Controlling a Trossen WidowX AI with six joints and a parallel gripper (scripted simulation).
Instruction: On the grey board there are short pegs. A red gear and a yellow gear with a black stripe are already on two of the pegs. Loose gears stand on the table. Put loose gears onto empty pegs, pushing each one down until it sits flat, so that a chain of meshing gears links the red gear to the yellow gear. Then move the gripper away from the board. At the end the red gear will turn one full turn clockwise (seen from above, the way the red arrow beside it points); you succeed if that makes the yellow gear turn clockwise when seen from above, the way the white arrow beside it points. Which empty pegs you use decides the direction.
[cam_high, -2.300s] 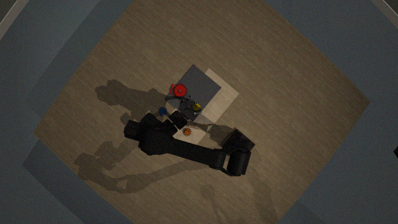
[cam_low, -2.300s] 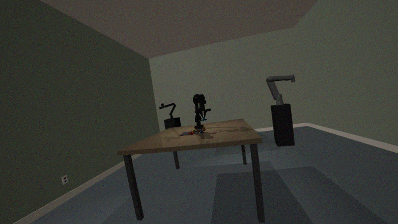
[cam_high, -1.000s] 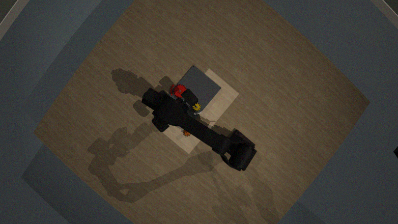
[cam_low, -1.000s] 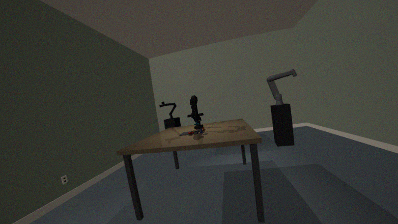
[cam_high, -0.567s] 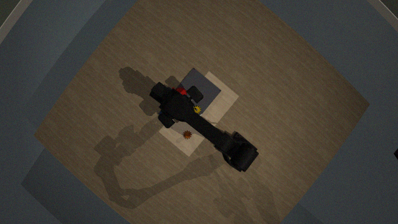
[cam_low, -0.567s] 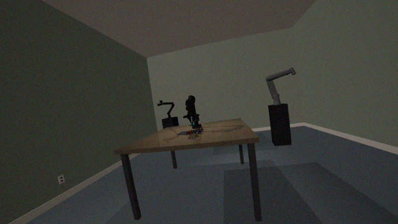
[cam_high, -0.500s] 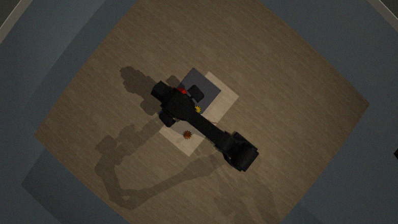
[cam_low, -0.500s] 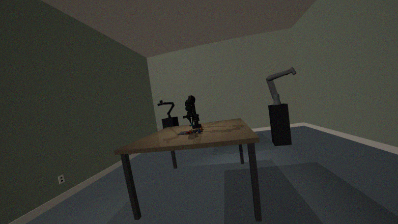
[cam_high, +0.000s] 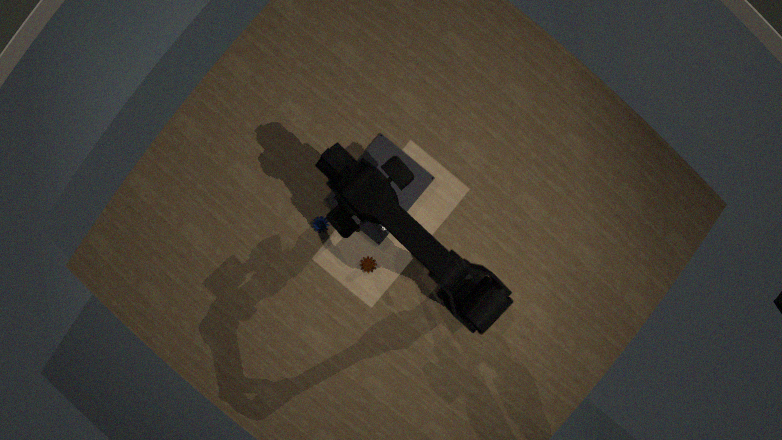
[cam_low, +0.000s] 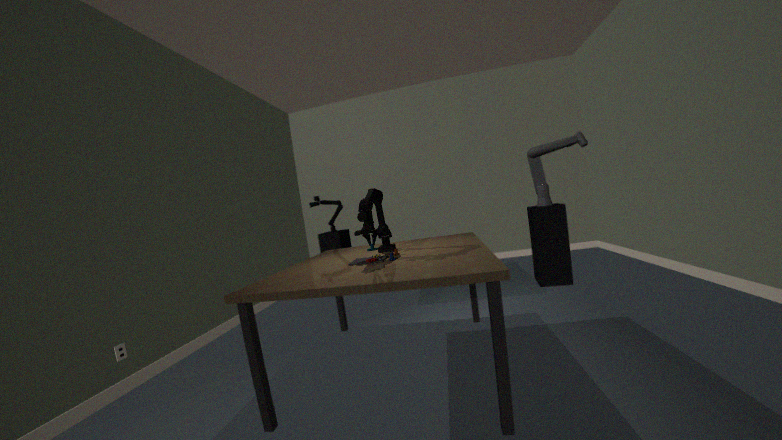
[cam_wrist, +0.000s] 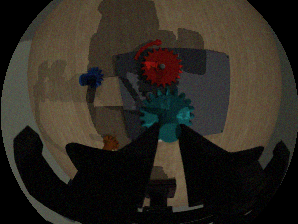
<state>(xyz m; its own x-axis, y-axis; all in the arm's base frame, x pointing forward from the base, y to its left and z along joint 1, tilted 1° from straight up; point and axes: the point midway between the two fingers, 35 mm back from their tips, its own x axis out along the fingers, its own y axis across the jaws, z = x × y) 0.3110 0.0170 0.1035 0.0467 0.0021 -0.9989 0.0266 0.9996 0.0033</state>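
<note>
My gripper (cam_wrist: 168, 127) is shut on the hub of a large teal gear (cam_wrist: 167, 106) (cam_low: 371, 248) and holds it above the grey board (cam_wrist: 215, 95) (cam_high: 382, 144). The red gear (cam_wrist: 171, 71) (cam_low: 370, 260) sits on the board just beyond the teal gear in the wrist view, with the red arrow (cam_wrist: 145, 49) beside it. A blue gear (cam_wrist: 96, 77) (cam_high: 320, 223) and an orange gear (cam_wrist: 110, 143) (cam_high: 368, 264) stand off the board. The yellow gear and the empty pegs cannot be made out in the wrist view; the teal gear and fingers cover part of the board.
The arm (cam_high: 421, 235) covers much of the board in the top view. A pale patch (cam_high: 445, 194) lies around the board on the wooden table (cam_high: 519, 136). Shadows of the arm fall across the table and the board. Two other arms stand on pedestals away from the table.
</note>
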